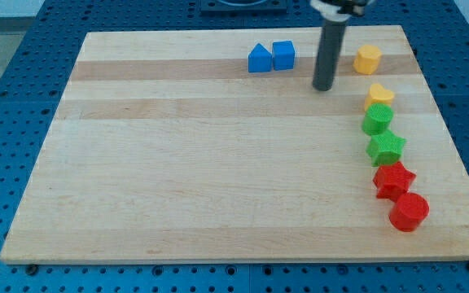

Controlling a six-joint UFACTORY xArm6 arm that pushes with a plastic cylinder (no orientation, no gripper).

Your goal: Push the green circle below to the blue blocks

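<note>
The green circle [377, 120] sits near the view's right edge of the wooden board, just under a yellow heart-like block [379, 95]. Two blue blocks stand side by side at the view's top centre: a blue house-shaped one [259, 59] and a blue cube [283, 54]. My tip [324, 86] rests on the board right of the blue blocks and up-left of the green circle, apart from both.
A yellow hexagon [368, 59] lies right of the rod at the top. Below the green circle, a green star [386, 148], a red star [394, 180] and a red circle [409, 212] run down the right side. The board's right edge [446, 122] is close.
</note>
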